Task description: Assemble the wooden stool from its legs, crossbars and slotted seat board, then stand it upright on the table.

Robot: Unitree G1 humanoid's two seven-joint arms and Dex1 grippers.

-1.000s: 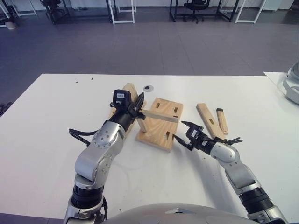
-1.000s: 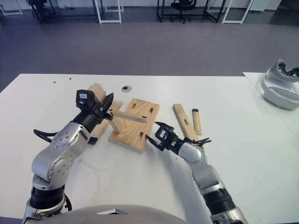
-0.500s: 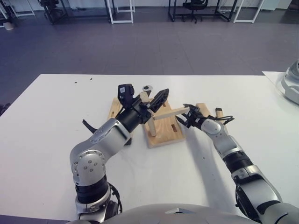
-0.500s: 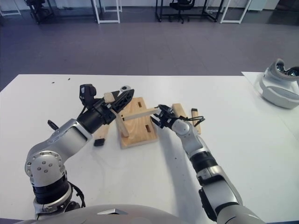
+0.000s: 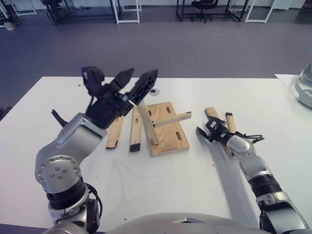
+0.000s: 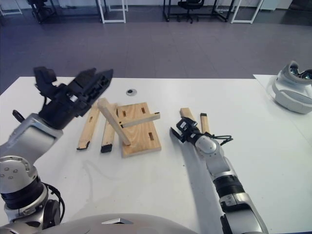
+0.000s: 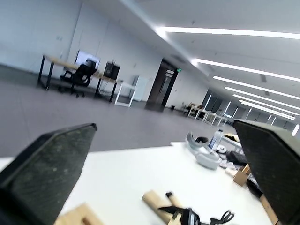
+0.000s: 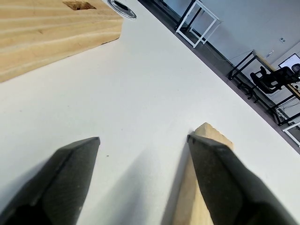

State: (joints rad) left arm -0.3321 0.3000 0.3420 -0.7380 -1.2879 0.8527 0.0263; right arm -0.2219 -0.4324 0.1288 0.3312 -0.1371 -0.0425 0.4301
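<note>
Seat board lying flat, both grippers holding nothing

Just right of the seat board [image 5: 168, 134], the right gripper [image 5: 204, 131] is sitting low over the table [image 5: 165, 183], fingers spread and empty, just beside a loose leg [image 5: 211, 113]; a short crossbar [image 5: 230, 122] is lying right of that. On the board a tilted leg [image 5: 147, 122] is leaning, with a joined crossbar [image 5: 171, 118] jutting from it. Just left of the board, an inner flat leg [image 5: 136, 129] and an outer flat leg [image 5: 116, 130] are lying. Above the board's far left corner the left gripper [image 5: 144, 71] is hanging raised, fingers splayed, gripping nothing.
</note>
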